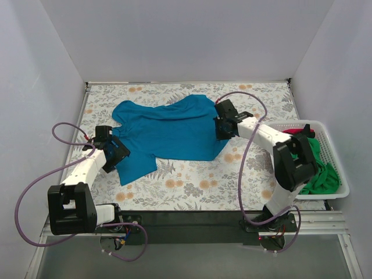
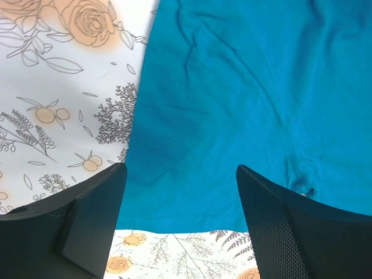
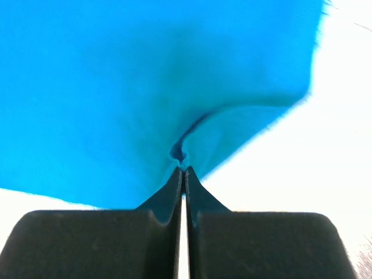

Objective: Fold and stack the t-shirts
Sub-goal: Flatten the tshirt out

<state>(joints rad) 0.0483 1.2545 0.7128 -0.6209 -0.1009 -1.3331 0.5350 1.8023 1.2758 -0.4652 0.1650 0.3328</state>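
A teal-blue t-shirt (image 1: 165, 131) lies spread on the floral table, crumpled at its far edge. My right gripper (image 1: 221, 129) is shut on a pinch of its right edge; in the right wrist view the fingertips (image 3: 183, 170) meet on a fold of the cloth (image 3: 116, 87). My left gripper (image 1: 118, 152) is open over the shirt's left lower corner; in the left wrist view its fingers (image 2: 93, 215) straddle the hem (image 2: 192, 218) without touching it. A green shirt (image 1: 321, 174) and a red-magenta shirt (image 1: 299, 132) lie in the basket.
A white slatted plastic basket (image 1: 336, 152) stands at the table's right edge, beside the right arm. White walls enclose the floral tablecloth (image 1: 192, 186) on three sides. Purple cables loop off both arms.
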